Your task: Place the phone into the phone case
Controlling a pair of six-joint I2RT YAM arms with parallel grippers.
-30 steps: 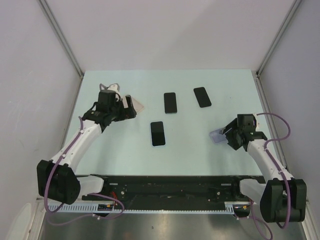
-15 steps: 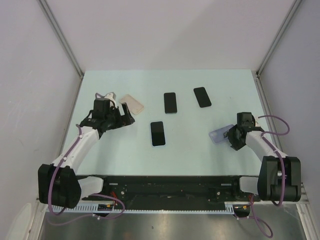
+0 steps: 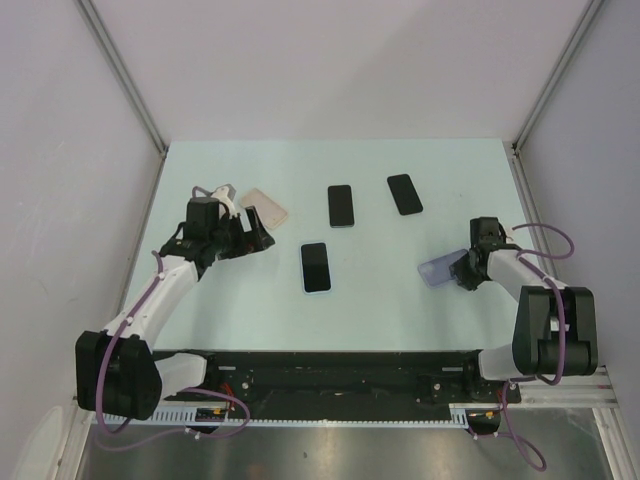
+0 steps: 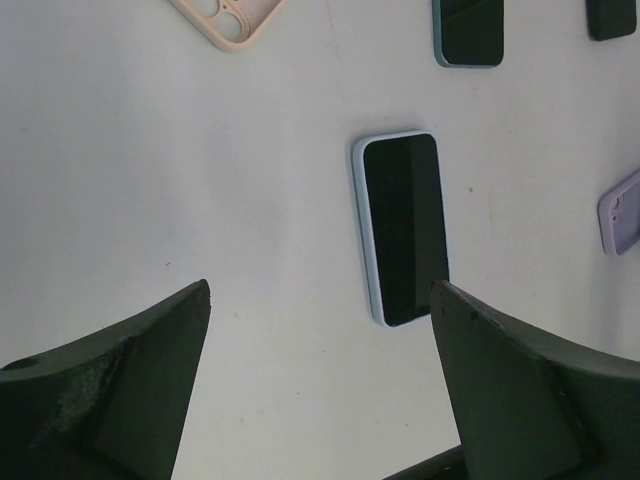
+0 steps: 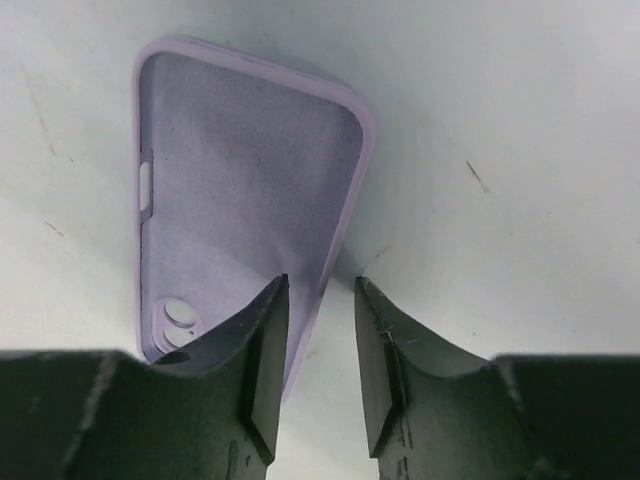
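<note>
A lilac phone case (image 3: 440,270) lies open side up at the right of the table; it also shows in the right wrist view (image 5: 240,190). My right gripper (image 3: 466,270) straddles its right side wall (image 5: 320,285). The jaws stand narrowly apart, and table shows between the wall and the right finger. A phone with a light blue rim (image 3: 316,267) lies screen up mid-table, also in the left wrist view (image 4: 403,225). My left gripper (image 3: 250,238) is open and empty over bare table (image 4: 320,290), just near of a pink case (image 3: 264,208).
A teal-rimmed phone (image 3: 341,205) and a black phone (image 3: 405,194) lie further back. In the left wrist view the pink case (image 4: 225,18) is at the top edge and the lilac case (image 4: 622,212) at the right edge. The table's right edge is close to the right arm.
My left gripper has drawn back from the pink case, which now lies flat on the table. The right arm has folded in while its gripper stays at the lilac case.
</note>
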